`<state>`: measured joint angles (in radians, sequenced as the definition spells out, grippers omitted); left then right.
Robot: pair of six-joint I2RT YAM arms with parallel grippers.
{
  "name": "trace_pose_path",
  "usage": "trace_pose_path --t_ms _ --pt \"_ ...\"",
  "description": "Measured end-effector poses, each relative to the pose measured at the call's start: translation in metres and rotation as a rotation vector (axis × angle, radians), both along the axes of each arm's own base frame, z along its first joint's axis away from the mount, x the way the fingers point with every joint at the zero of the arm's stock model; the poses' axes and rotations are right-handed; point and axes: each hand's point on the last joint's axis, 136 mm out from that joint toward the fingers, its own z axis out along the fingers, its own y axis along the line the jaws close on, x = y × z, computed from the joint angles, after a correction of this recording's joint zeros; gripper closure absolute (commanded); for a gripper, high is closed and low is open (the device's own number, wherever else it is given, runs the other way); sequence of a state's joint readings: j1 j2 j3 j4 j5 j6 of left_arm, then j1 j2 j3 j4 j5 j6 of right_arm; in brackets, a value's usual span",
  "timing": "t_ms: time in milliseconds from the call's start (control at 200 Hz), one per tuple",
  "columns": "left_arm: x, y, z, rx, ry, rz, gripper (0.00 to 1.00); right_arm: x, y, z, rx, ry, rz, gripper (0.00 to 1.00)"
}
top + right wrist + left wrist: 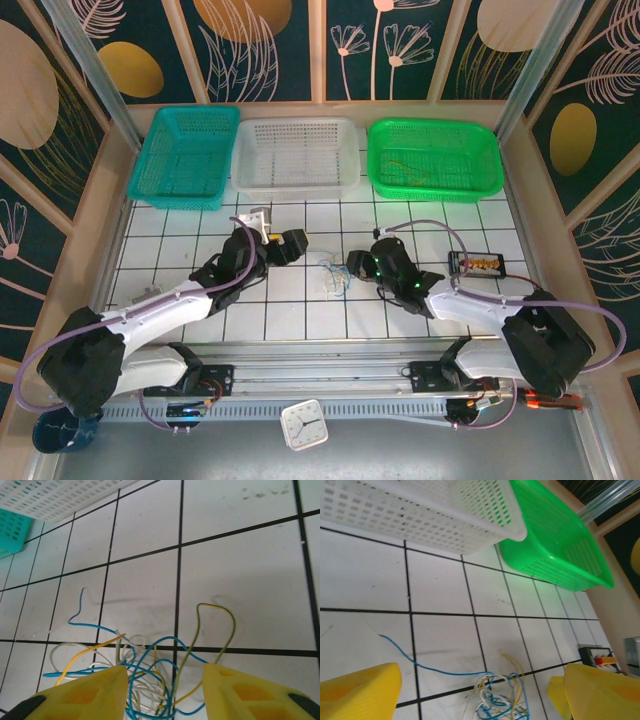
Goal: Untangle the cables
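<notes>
Plainly, my left gripper (475,680) stood wide apart at the bottom of its view, with the cables (495,700) lying knotted low between its fingers. My right gripper (165,672) gaped too, straddling that tangle at bottom centre.

The cables (335,278) are hemmed in sideways: the left gripper (298,245) is set near their left, jaws spread, and the right gripper (354,267) is set astride their right part, its fingers apart. Beyond the cables, bare table (310,215) is left free up to the white basket (295,153), flanked by the teal basket (185,155) and green basket (433,158). Nearer than the cables, free tiles are noted as far as the rail (330,355).
</notes>
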<state>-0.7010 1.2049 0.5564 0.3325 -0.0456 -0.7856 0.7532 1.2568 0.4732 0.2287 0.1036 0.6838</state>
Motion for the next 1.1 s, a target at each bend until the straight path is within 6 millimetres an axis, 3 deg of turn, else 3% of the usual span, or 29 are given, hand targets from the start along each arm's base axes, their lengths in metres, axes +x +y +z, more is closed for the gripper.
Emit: trace_pose_path --t_ms 130,530,886,996,1101 --pt "-0.001 -0.008 0.006 -0.021 0.002 -0.034 0.15 0.0 0.01 0.003 0.02 0.011 0.037 0.56" --pt "-0.009 -0.031 -0.029 -0.03 0.134 -0.141 0.17 -0.001 0.015 0.009 0.033 0.003 0.067 0.58" --pt "-0.006 -0.04 -0.035 -0.015 0.154 -0.171 0.2 -0.001 0.016 0.015 0.054 0.006 0.079 0.6" --pt "-0.006 -0.039 -0.036 -0.006 0.153 -0.17 0.19 0.008 0.014 0.026 0.058 -0.002 0.066 0.6" --pt "-0.006 -0.038 -0.034 0.003 0.146 -0.17 0.18 0.025 -0.001 0.054 0.086 -0.048 0.023 0.59"
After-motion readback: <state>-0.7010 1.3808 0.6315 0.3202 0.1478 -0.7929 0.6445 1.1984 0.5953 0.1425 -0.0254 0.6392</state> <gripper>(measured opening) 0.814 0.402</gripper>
